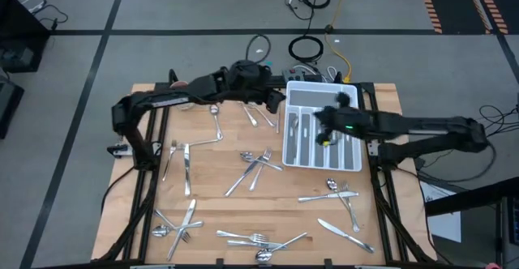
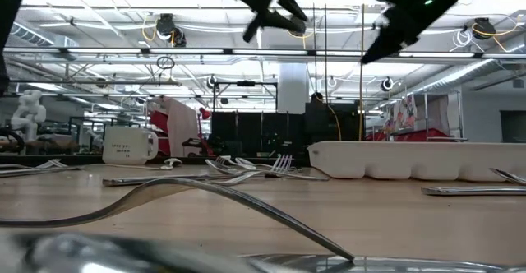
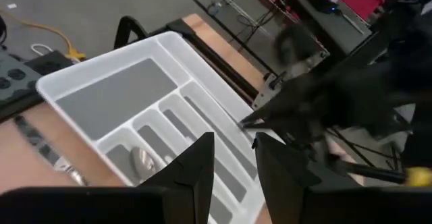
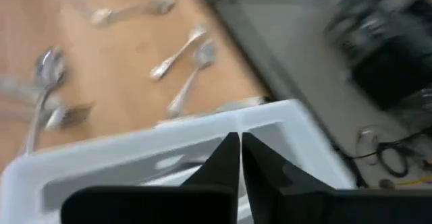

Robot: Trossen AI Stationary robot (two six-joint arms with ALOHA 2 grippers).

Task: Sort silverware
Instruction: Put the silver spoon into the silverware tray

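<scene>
Right gripper (image 4: 240,158) clenched on nothing, fingers pressed together, hanging over the white tray (image 1: 354,165). Left gripper (image 3: 233,162) parted, empty, raised over the tray's far end beside the right arm. Some silverware (image 1: 258,165) already lies in the tray compartments; most is scattered across the wooden table (image 1: 219,198). Mug (image 2: 130,145) stands at the far edge.

The right wrist view is blurred throughout; in the left one the right arm (image 3: 351,96) smears across the tray's (image 3: 101,82) far side.
</scene>
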